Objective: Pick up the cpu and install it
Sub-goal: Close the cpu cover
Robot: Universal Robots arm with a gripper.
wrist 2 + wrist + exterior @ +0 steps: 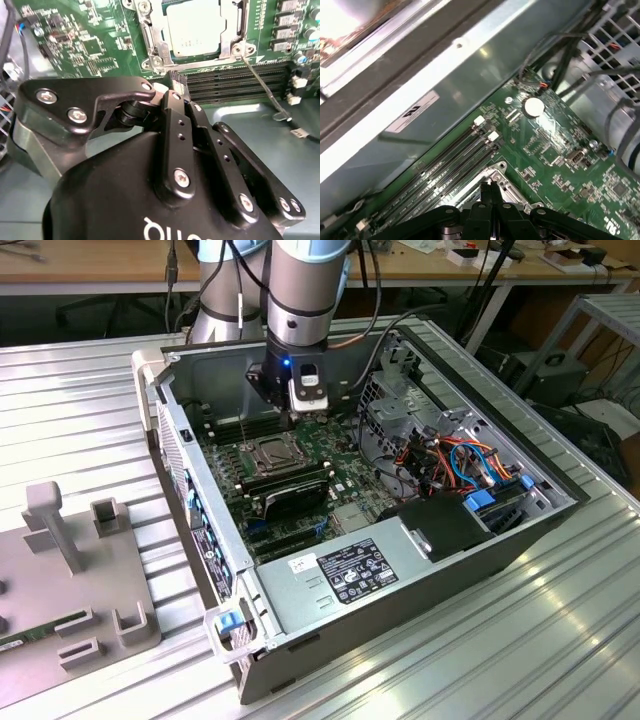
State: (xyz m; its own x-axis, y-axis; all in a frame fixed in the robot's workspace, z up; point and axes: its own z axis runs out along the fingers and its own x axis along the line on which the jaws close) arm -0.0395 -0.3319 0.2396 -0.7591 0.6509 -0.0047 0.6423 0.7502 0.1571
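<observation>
a: so, where's the cpu (192, 27)?
b: in the socket (150, 35) on the board (90, 45), lying flat, silver top up, with the metal frame around it.
a: and the gripper (489, 190)?
b: narrow. the fingers (485, 197) are pressed together with nothing between them. it's holding nothing.
a: where is it, then?
b: inside the open case (400, 570), hanging above the board. in the first wrist view the tips are over the socket's corner, next to the memory slots (445, 172). it's apart from the cpu.
a: touching the board?
b: can't tell from these views.
a: anything else near the socket?
b: a thin lever (260, 80). in the second wrist view it slants out from the frame's corner and crosses the slots.
a: and outside the case?
b: the case lies open side up on the ribbed counter (520, 640). a grey fixture (70, 570) sits on the exterior view's left, well apart from the arm.
</observation>
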